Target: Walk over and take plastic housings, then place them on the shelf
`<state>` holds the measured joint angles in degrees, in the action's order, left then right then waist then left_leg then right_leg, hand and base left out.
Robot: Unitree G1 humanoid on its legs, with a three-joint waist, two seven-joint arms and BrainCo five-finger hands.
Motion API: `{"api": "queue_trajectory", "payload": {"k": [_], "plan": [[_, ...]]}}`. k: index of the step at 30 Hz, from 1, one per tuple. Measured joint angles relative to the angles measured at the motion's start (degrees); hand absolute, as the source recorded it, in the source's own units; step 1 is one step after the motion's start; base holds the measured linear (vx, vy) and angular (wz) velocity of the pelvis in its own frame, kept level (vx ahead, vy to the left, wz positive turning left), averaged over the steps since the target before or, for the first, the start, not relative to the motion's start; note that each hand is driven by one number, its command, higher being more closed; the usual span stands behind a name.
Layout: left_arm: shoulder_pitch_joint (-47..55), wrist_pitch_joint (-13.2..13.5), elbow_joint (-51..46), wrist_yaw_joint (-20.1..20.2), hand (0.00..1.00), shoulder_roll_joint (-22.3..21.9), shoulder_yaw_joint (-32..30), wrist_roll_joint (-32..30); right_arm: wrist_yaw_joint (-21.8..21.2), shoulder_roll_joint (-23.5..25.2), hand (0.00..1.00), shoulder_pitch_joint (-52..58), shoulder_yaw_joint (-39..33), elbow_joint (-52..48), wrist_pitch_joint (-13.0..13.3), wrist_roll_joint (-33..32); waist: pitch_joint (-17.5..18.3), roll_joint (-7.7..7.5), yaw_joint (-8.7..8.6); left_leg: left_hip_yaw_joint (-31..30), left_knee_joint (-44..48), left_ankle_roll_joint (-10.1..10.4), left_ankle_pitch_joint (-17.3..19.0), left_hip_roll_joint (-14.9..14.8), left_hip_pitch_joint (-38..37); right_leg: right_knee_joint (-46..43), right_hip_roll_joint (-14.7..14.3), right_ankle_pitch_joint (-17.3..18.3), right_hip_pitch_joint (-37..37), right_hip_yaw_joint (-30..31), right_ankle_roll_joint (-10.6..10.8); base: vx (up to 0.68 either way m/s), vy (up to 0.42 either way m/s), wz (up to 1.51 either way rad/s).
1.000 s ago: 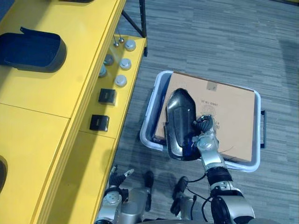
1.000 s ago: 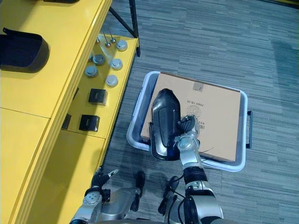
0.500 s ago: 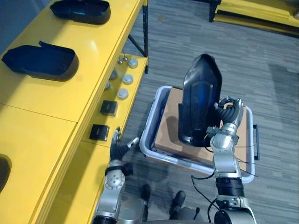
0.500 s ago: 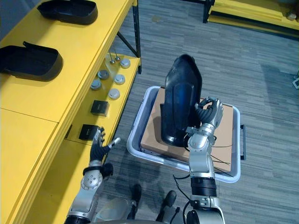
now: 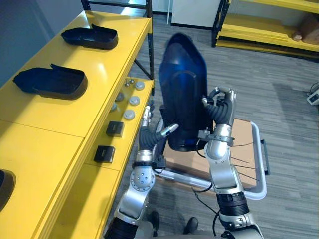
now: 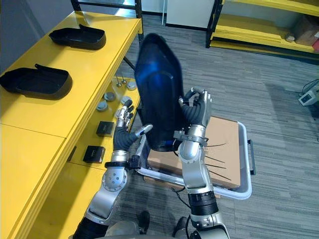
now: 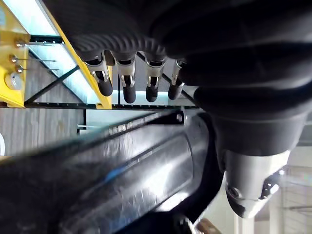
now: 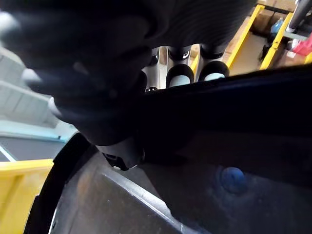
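Note:
My right hand is shut on a long, glossy black plastic housing and holds it upright above the crate, fingers curled over its right edge. My left hand is raised beside the housing's lower left edge. Its fingers are straight and the thumb reaches to the shell. To the left runs the yellow shelf, where two black housings lie hollow side up. A third dark one shows at the near left edge.
A white crate holding a cardboard box stands on the grey floor under my arms. The shelf's lower level carries round white caps and two black square parts. More yellow racking stands at the back.
My right hand has lifted the housing from over the crate up to chest height. The left hand rose from below to the housing's lower left edge. The camera has tilted up.

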<state>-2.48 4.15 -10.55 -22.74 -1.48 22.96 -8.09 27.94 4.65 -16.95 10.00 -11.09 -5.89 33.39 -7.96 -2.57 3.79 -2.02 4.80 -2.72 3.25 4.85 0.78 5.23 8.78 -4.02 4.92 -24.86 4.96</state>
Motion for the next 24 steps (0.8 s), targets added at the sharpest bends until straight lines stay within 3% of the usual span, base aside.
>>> {"api": "queue_trajectory", "payload": {"k": [1, 2, 17, 18, 24], "plan": [[-0.04, 0.00, 0.03, -0.09, 0.00, 0.00, 0.01, 0.01, 0.11, 0.05, 1.00, 0.00, 0.29, -0.55, 0.01, -0.10, 0.11, -0.01, 0.00, 0.07, -0.02, 0.00, 0.00, 0.00, -0.06, -0.02, 0.00, 0.00, 0.00, 0.06, 0.00, -0.01, 0.011, -0.06], [-0.11, 0.00, 0.46, -0.34, 1.00, 0.00, 0.02, 0.06, 0.45, 0.07, 1.00, 0.02, 0.95, -1.04, 0.05, -0.52, 0.54, -0.04, -0.02, 0.36, -0.14, 0.00, 0.00, -0.02, -0.19, -0.03, 0.01, -0.01, -0.02, 0.30, -0.01, -0.01, 0.011, -0.08], [-1.30, -1.87, 4.45, -3.80, 1.00, 2.98, -0.73, 2.12, -0.69, -1.90, 1.00, 2.74, 6.64, -1.63, 3.32, -6.94, 2.77, -0.14, -1.50, 1.44, -0.77, 0.00, 0.00, -0.08, -0.97, -0.08, 0.00, -0.23, -0.12, 1.85, -0.20, -0.01, 0.005, -0.04], [-1.30, -1.87, 4.45, -3.80, 1.00, 2.98, -0.75, 2.28, -0.70, -1.96, 0.00, 2.74, 6.69, -1.63, 3.34, -7.00, 2.84, -0.17, -1.50, 1.46, -0.77, 0.00, 0.00, -0.08, -0.99, -0.08, 0.00, -0.24, -0.12, 1.87, -0.20, 0.00, 0.000, 0.00], [-1.24, -1.84, 4.41, -3.61, 1.00, 3.09, -1.07, 2.80, -2.79, -3.39, 0.00, 2.71, 6.82, -1.63, 6.15, -10.20, 3.11, -0.46, -1.50, 1.81, -0.76, 0.00, 0.00, -0.11, -1.14, -0.08, -0.03, -0.44, -0.10, 2.22, -0.33, -0.01, 0.003, -0.02]]}}
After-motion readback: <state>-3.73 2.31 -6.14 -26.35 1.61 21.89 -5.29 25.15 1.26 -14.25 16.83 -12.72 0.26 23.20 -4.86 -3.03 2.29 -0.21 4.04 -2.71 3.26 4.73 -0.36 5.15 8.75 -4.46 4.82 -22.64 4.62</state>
